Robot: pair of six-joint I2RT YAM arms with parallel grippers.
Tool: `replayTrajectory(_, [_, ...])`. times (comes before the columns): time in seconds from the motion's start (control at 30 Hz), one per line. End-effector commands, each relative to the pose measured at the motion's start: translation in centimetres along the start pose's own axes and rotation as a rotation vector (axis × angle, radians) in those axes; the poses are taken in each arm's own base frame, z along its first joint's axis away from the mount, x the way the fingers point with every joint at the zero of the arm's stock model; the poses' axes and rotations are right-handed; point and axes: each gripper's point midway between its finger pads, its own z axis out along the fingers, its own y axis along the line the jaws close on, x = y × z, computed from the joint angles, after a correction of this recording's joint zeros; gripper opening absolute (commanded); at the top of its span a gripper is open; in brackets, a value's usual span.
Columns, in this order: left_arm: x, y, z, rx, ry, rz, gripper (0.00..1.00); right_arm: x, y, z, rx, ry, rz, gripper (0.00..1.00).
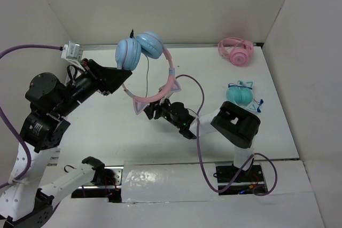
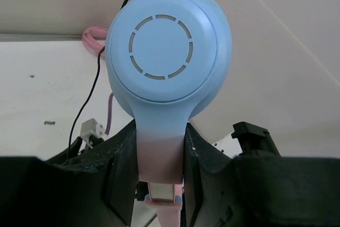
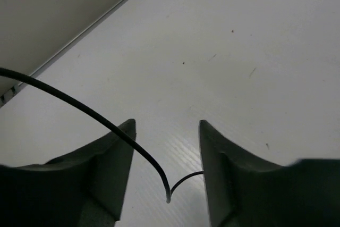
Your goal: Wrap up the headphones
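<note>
The headphones (image 1: 140,49) have two light blue ear cups and a pink headband (image 1: 170,76) with cat ears, and are held up over the table. My left gripper (image 1: 127,74) is shut on the stem below one blue cup (image 2: 170,51), which fills the left wrist view between its jaws (image 2: 159,134). The thin black cable (image 1: 147,76) hangs from the cups. My right gripper (image 1: 150,111) is open low by the headband's bottom. In the right wrist view the cable (image 3: 122,134) runs loosely between its jaws (image 3: 167,128), bent in a kink and not pinched.
All-pink headphones (image 1: 235,50) lie at the back right by the wall. Teal headphones (image 1: 242,93) lie on the right, just behind the right arm. White walls close the back and both sides. A purple robot cable (image 1: 199,126) loops over the table's middle.
</note>
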Motion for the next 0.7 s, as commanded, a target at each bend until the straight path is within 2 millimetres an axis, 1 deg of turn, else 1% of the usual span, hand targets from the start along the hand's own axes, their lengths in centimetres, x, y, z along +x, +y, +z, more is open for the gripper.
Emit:
replayTrajectory(0.0, [-3.6,-4.0,-0.2,0.162,-0.129,0.023,0.0,-2.0,2.8,0.4,-0.135,-0.043,0.024,0.53])
replayTrajectory(0.03, [-3.6,-3.9,0.0,0.16,-0.126,0.02,0.0,-1.2,3.0,-0.2,-0.159,-0.016,0.017,0.49])
replayTrajectory(0.07, [-3.4,-3.7,0.4,0.155,-0.119,0.01,0.0,-1.0,3.3,-0.7,-0.184,-0.005,0.014,0.45])
replayTrajectory(0.1, [-3.4,-3.3,0.9,0.145,-0.118,0.004,0.0,-1.2,3.5,-1.1,-0.2,-0.003,0.008,0.34])
replayTrajectory(0.13, [-3.5,-3.3,1.2,0.145,-0.121,-0.005,0.0,-0.2,3.3,-1.9,-0.211,0.036,0.005,0.28])
replayTrajectory(0.17, [-3.4,-3.0,1.5,0.137,-0.123,-0.008,0.0,0.1,4.0,-2.4,-0.249,0.059,0.003,0.24])
replayTrajectory(0.2, [-3.6,-2.5,1.8,0.118,-0.137,-0.014,0.0,-0.1,4.7,-3.0,-0.278,0.074,0.004,0.13])
replayTrajectory(0.23, [-3.8,-2.3,1.9,0.107,-0.149,-0.017,0.0,1.4,4.6,-3.8,-0.283,0.154,0.01,0.06])
replayTrajectory(0.27, [-4.0,-1.8,2.3,0.084,-0.161,-0.023,0.0,1.9,5.0,-4.4,-0.3,0.192,0.021,0.03])
replayTrajectory(0.3, [-4.6,-0.7,2.6,0.032,-0.198,-0.033,0.0,2.5,5.2,-5.6,-0.29,0.234,0.031,0.0])
replayTrajectory(0.33, [-4.8,-0.2,2.8,0.009,-0.214,-0.037,0.0,2.7,5.6,-6.4,-0.292,0.243,0.03,0.0])
replayTrajectory(0.37, [-5.2,1.2,3.3,-0.05,-0.254,-0.047,0.0,3.0,6.1,-7.8,-0.279,0.249,0.017,0.0])
replayTrajectory(0.4, [-5.0,1.6,3.6,-0.057,-0.248,-0.043,0.0,3.1,6.3,-8.5,-0.263,0.255,0.013,0.0])
replayTrajectory(0.43, [-4.8,2.7,4.0,-0.097,-0.259,-0.045,0.0,3.2,6.5,-9.1,-0.247,0.267,0.008,0.0])
replayTrajectory(0.47, [-4.8,3.7,4.4,-0.135,-0.268,-0.059,0.0,2.3,6.4,-9.4,-0.207,0.245,0.002,0.0])
replayTrajectory(0.5, [-4.6,4.2,4.6,-0.155,-0.274,-0.08,0.0,3.9,7.1,-10.6,-0.192,0.323,-0.012,0.0])
replayTrajectory(0.53, [-4.1,5.4,4.8,-0.196,-0.28,-0.098,0.0,4.3,7.4,-11.1,-0.171,0.35,-0.023,0.0])
replayTrajectory(0.57, [-4.2,5.9,4.9,-0.206,-0.3,-0.11,0.0,3.9,8.2,-11.6,-0.169,0.355,-0.029,0.0])
replayTrajectory(0.6, [-4.1,6.4,5.1,-0.218,-0.312,-0.125,0.0,4.2,9.1,-12.1,-0.143,0.38,-0.054,0.0])
replayTrajectory(0.63, [-3.4,7.7,5.6,-0.25,-0.312,-0.129,0.0,4.2,9.7,-12.3,-0.139,0.397,-0.067,0.0])
replayTrajectory(0.67, [-3.4,8.0,5.8,-0.259,-0.319,-0.125,0.0,2.7,11.3,-11.8,-0.142,0.376,-0.062,0.0])
